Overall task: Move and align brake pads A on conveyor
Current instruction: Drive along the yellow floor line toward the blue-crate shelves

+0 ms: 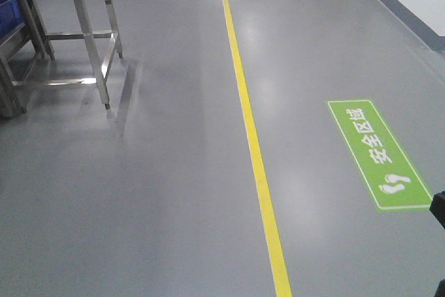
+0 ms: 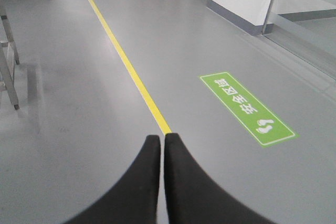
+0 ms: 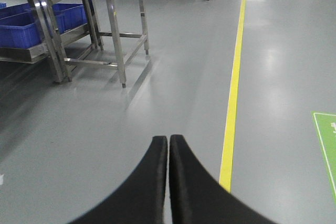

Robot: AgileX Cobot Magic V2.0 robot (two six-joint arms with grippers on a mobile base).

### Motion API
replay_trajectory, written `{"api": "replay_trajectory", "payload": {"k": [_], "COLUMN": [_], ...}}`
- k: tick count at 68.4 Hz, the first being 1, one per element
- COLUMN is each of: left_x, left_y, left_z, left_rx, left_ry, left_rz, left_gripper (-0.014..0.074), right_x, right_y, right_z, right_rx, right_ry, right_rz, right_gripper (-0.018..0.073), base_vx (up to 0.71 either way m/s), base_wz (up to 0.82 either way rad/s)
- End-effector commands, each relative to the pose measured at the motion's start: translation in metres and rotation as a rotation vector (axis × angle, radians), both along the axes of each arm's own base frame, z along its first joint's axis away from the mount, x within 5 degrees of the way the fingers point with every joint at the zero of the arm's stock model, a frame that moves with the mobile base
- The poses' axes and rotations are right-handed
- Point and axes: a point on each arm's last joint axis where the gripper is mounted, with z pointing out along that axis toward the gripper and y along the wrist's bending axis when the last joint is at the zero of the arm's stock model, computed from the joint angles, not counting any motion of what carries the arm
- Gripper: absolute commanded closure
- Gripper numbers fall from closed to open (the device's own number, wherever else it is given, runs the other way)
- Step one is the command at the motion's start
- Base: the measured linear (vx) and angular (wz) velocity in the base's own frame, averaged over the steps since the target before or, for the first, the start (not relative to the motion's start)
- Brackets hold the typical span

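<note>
Out on the grey floor (image 1: 139,206) beside a yellow line (image 1: 259,172), the left tool (image 2: 162,139) and right tool (image 3: 168,140) hang pressed together, holding nothing. Neither brake pads nor conveyor shows in any view, so the task looks unstarted.

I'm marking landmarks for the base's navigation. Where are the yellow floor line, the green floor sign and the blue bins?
yellow floor line (image 1: 254,151): front-facing view, middle of the stripe.
green floor sign (image 1: 379,154): front-facing view, centre of the panel.
blue bins (image 3: 23,27): right wrist view, front wall of nearest bin.
</note>
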Motion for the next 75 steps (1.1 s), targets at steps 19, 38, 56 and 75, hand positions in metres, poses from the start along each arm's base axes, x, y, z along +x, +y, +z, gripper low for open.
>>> {"api": "replay_trajectory", "payload": {"k": [19, 38, 56, 75], "left_x": [0.0022, 0.0022, 0.0022, 0.0022], "left_y": [-0.0004, -0.0004, -0.0004, -0.0004], "left_z": [0.0124, 0.0124, 0.0124, 0.0124], "left_rx": [-0.035, -0.035, -0.035, -0.035], "left_ry": [-0.075, -0.075, -0.075, -0.075], "left_rz": [0.007, 0.007, 0.007, 0.007], "left_gripper": [0.0603, 0.0603, 0.0603, 0.0603], "right_x": [0.0014, 0.0014, 0.0014, 0.0014], "right_y": [0.0000, 0.0000, 0.0000, 0.0000], "right_z": [0.0157, 0.0157, 0.0157, 0.0157], "right_rx": [0.012, 0.012, 0.012, 0.012], "right_ry": [-0.099, -0.099, -0.099, -0.099], "right_rz": [-0.002, -0.002, -0.002, -0.002], "right_gripper": [0.0569, 0.0569, 0.0569, 0.0569], "base_vx": [0.56, 0.56, 0.58, 0.57], "base_wz": [-0.01, -0.03, -0.03, 0.00]}}
